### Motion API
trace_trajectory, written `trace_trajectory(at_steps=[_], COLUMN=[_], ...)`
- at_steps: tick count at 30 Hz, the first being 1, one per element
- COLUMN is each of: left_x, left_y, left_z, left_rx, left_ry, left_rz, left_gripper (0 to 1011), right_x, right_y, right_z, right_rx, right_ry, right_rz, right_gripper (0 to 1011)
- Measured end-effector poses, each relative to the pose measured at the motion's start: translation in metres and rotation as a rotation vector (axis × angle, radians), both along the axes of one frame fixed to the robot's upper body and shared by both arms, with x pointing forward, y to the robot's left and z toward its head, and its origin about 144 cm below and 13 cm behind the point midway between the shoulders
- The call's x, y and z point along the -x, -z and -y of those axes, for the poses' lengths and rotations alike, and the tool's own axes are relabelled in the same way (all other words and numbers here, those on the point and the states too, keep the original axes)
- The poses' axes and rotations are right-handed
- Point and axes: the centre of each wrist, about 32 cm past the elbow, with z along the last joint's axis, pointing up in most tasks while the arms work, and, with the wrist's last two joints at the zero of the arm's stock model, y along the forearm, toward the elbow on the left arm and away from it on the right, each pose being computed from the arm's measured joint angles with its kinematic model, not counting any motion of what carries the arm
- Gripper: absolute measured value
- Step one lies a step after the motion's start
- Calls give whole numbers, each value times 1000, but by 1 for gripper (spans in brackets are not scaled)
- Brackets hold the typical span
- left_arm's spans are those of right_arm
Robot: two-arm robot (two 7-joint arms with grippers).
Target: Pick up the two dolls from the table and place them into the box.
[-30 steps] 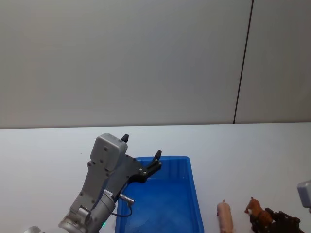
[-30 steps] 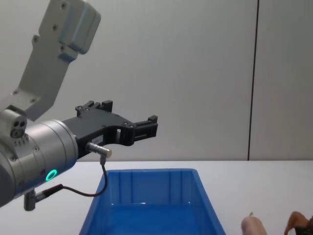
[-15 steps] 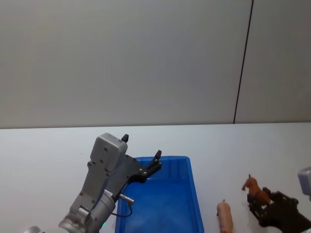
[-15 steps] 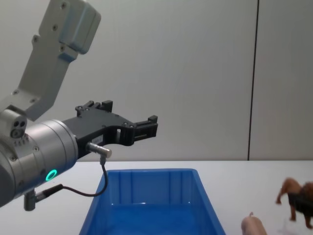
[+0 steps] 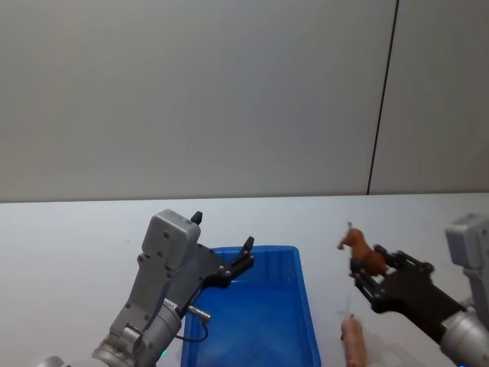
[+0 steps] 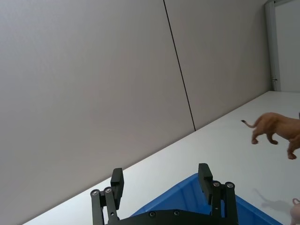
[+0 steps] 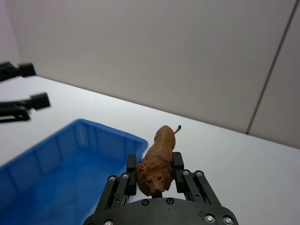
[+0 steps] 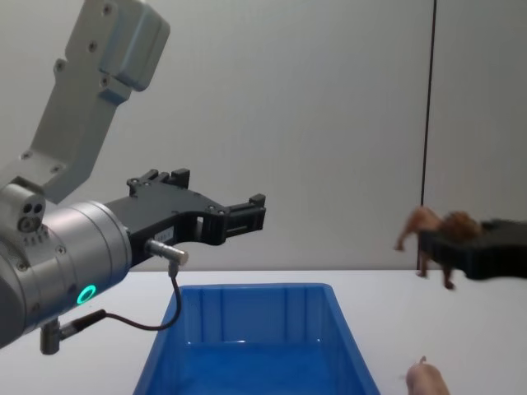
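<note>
A bright blue plastic bin (image 5: 263,317) sits on a plain white table (image 5: 76,245), with a robot arm on either side of it.

The right gripper (image 7: 154,163) is raised in the air to the right of the bin, above the level of its rim and apart from it. Its two black fingers are clamped on the flanks of a small reddish-brown toy lion (image 8: 428,226) with a shaggy mane. The lion is upright, with its legs hanging down and clear of the table. Its long axis is roughly level and runs in line with the fingers. The maned head points back toward the gripper's palm, and the rump and thin tail point away from the gripper, toward the bin's side of the scene. The lion is beside the bin's right wall, not above the bin's interior.

A pale pink toy pig (image 5: 353,344) lies on the table just to the right of the bin, nearer the robot than the lion. Its long axis runs parallel to the bin's right wall. Which end is its head cannot be told.

The left gripper (image 6: 160,171) hangs above the left part of the bin, near its far rim, well above the walls. Its fingers are spread apart with nothing between them.
</note>
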Motion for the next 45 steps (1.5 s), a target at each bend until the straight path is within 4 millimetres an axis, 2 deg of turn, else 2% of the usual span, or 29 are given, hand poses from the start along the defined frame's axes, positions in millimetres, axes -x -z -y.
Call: trace_trajectory(at_steps=[7,16,19,20,25,36,45], left_x=[0,0,0,0,0,0,0], left_y=[0,0,0,0,0,0,0], left_z=[0,0,0,0,0,0,0], left_rx=[0,0,0,0,0,0,0], left_ry=[0,0,0,0,0,-1,0], left_rz=[0,0,0,0,0,0,0], left_gripper=[1003,1003,1003,1003,1003,1003,1003], right_x=[-16,-33,-39,-41,-48,-51,-43], right_y=[-17,-25,-25,-25,-24,-22,-21], right_z=[-21,-48,-56,-59,-68,-64,-48], right_rx=[-31,-61,-69,-71,-78,-77,-75], right_ry=[-101,-205,-233,-246,-274,-273,-254], right_rz=[15,-38,-60,-72,-98,-99,-76], right_gripper=[428,430,486,547,708,994,1001])
